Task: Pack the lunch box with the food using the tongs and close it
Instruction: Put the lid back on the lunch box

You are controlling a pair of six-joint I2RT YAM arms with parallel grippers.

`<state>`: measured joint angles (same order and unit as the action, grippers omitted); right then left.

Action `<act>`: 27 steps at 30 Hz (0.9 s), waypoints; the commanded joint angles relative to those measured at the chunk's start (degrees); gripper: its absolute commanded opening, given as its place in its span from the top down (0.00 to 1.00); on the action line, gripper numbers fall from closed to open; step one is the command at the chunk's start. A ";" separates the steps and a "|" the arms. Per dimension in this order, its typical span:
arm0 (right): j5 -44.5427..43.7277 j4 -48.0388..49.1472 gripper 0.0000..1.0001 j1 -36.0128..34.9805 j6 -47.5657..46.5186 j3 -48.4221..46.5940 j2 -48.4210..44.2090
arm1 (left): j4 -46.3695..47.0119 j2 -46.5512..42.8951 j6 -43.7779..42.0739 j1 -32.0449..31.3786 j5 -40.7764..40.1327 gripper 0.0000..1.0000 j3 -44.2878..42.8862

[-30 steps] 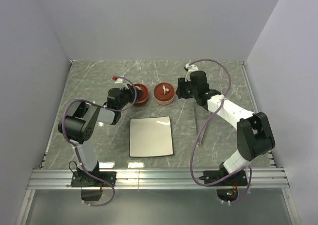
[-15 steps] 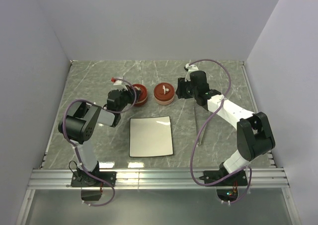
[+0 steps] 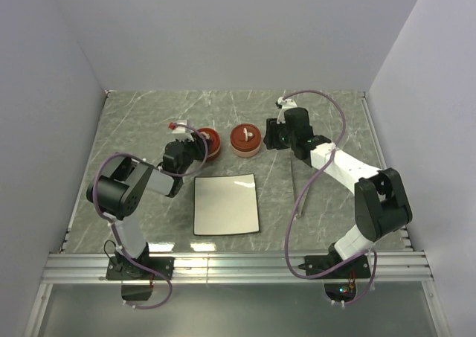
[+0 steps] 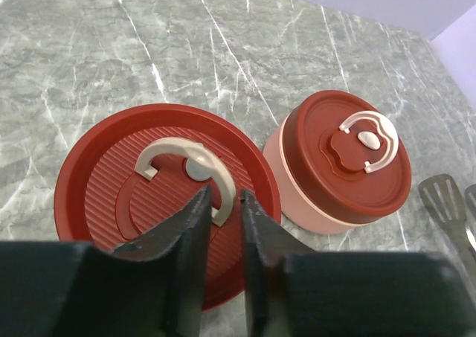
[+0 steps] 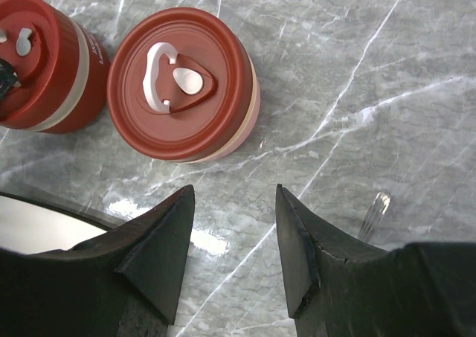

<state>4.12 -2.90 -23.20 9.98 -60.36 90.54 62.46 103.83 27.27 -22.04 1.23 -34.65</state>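
The lunch box is two round tubs with red lids. The left tub (image 3: 209, 141) fills the left wrist view, its lid (image 4: 111, 203) bearing a white handle (image 4: 175, 152). My left gripper (image 4: 224, 196) hangs over it, the jaws a little apart with the handle's end between them. The right tub (image 3: 245, 140) stands beside it, also closed (image 5: 182, 84). My right gripper (image 5: 233, 196) is open over bare table just right of that tub. The tongs (image 3: 301, 192) lie flat on the table under the right arm. No food shows.
A white square plate (image 3: 225, 203) lies bare in front of the tubs, between the two arms. The marble table runs to grey walls at the back and sides, and a metal rail (image 3: 238, 266) borders the near edge.
My left gripper's jaws have parted from shut on the left lid's handle, and that wrist has shifted slightly nearer. The right arm has not moved.
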 commanded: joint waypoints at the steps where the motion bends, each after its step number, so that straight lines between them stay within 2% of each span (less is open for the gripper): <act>1: 0.27 1.40 0.45 0.17 0.04 0.24 -2.21 | 0.38 -1.53 -1.60 -0.63 -1.06 0.68 0.99; 2: 0.27 1.40 0.45 0.17 0.04 0.24 -2.21 | 0.56 -1.61 -1.60 -0.63 -1.06 0.63 1.17; 6: 0.10 1.23 0.45 0.26 -0.05 0.07 -2.21 | 1.09 -2.40 -1.87 -0.81 -1.06 0.55 1.17; 27: 0.28 0.79 0.45 0.09 -0.22 -0.46 -1.77 | -5.06 -11.72 -4.06 -1.34 -4.14 0.49 3.28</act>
<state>4.14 -2.98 -23.20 9.96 -60.36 90.54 57.30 94.87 24.45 -23.14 -1.89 -32.05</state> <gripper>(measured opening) 0.550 0.512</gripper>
